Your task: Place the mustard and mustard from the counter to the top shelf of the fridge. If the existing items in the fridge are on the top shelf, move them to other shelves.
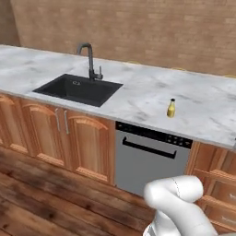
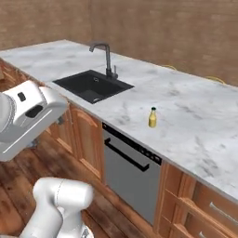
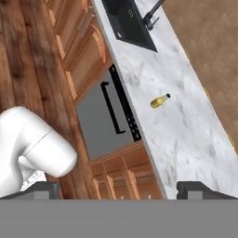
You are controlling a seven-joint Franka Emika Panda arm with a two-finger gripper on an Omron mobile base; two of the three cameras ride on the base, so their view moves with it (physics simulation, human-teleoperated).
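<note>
— Left to right along the surface [image 1: 203, 108]?
— Black sink [image 1: 77, 88] with dark faucet [image 1: 90, 60] behind, then a slim yellow bottle [image 1: 171, 108] standing upright, right of the sink, near the front edge above the grey dishwasher [image 1: 150, 159].
— End effector [image 3: 118, 188]?
— Spread wide, holding nothing, well apart from the bottle.

All three views look down on the counter [image 1: 138, 94].

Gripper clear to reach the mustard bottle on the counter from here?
Probably yes. The mustard bottle stands upright and alone on the counter, above the dishwasher, nothing crowding it. The gripper is open, well back from it.
</note>
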